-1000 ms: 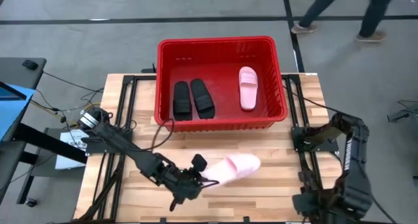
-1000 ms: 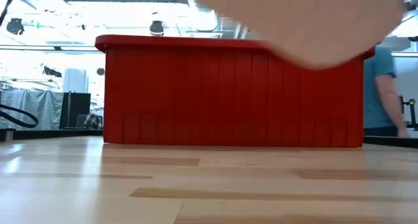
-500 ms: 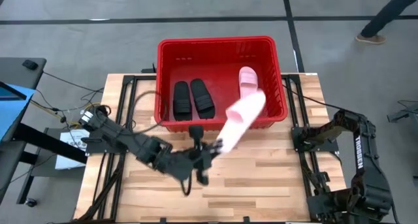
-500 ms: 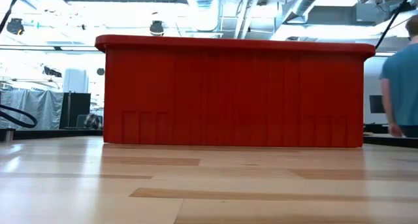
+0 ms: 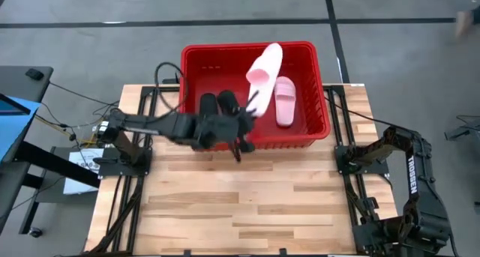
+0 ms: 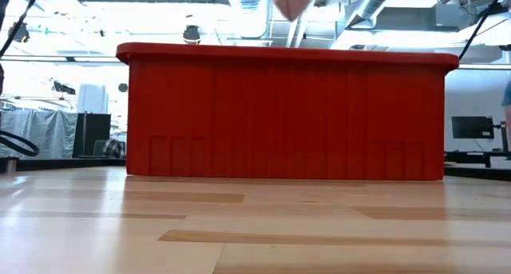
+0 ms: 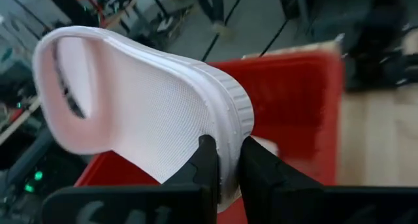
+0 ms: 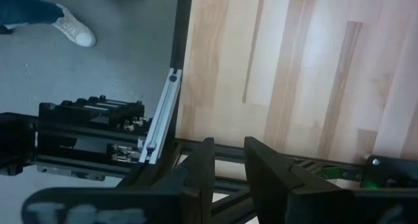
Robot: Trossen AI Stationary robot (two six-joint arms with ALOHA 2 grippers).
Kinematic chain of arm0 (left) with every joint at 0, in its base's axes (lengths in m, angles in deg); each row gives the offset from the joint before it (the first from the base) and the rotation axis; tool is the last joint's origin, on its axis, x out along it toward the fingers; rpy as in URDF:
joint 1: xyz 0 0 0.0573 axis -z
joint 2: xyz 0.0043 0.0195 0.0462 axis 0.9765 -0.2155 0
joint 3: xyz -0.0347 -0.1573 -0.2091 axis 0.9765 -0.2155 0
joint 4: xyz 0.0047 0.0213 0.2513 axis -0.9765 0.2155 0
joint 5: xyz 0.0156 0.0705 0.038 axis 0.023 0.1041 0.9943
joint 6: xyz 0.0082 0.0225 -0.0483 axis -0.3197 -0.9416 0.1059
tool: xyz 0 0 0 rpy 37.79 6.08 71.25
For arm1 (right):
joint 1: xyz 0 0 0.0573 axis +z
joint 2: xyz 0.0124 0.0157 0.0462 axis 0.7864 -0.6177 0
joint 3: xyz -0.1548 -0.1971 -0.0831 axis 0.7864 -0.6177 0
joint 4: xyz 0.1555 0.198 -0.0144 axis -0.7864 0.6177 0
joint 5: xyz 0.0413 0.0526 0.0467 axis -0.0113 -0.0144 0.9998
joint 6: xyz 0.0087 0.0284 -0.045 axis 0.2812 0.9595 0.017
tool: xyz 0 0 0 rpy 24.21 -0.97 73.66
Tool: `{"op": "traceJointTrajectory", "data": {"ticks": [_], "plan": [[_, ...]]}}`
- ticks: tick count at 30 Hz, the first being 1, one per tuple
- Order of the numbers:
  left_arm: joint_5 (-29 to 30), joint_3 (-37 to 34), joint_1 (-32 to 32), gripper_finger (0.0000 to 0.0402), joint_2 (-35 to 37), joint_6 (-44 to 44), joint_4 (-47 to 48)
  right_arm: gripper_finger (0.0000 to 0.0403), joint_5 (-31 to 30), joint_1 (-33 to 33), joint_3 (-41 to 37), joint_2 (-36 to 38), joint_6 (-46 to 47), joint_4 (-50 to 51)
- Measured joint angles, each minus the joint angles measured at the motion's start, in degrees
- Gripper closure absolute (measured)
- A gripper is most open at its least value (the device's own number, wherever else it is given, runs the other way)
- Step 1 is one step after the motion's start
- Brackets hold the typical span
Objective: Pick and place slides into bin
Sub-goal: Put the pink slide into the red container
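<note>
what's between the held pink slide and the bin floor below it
Nothing visible. The left gripper holds the pink slide above the bin; the black pair and the other pink slide lie to either side.

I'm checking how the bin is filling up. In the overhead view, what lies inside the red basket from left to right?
Black slides, partly under the left gripper → pink slide held up by that gripper → pink slide lying on the bin floor.
</note>
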State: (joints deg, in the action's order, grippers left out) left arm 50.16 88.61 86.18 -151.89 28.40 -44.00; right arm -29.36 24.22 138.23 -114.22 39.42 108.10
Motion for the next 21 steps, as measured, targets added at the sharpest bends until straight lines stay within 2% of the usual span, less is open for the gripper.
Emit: {"op": "traceJointTrajectory", "data": {"ticks": [8, 14, 18, 21], "plan": [[-7.69, 0.07, -10.78, 0.0381, -3.14, 0.58, 2.06, 0.0327, 0.00, -0.02, 0.00, 0.00, 0.65, -0.02], [-13.48, 0.22, -14.42, 0.0381, -8.31, 0.73, 2.58, 0.0327, 0.09, -0.77, 0.01, 0.00, 5.65, 0.01], [-15.37, 6.24, -15.39, 0.0381, -12.82, 1.81, 10.73, 0.0327, 0.10, -1.54, 0.00, 0.02, 9.76, 0.01], [-17.01, 14.40, -16.17, 0.0381, -17.20, 2.67, 18.71, 0.0327, 0.16, -1.97, 0.01, 0.04, 11.60, 0.01]]}}
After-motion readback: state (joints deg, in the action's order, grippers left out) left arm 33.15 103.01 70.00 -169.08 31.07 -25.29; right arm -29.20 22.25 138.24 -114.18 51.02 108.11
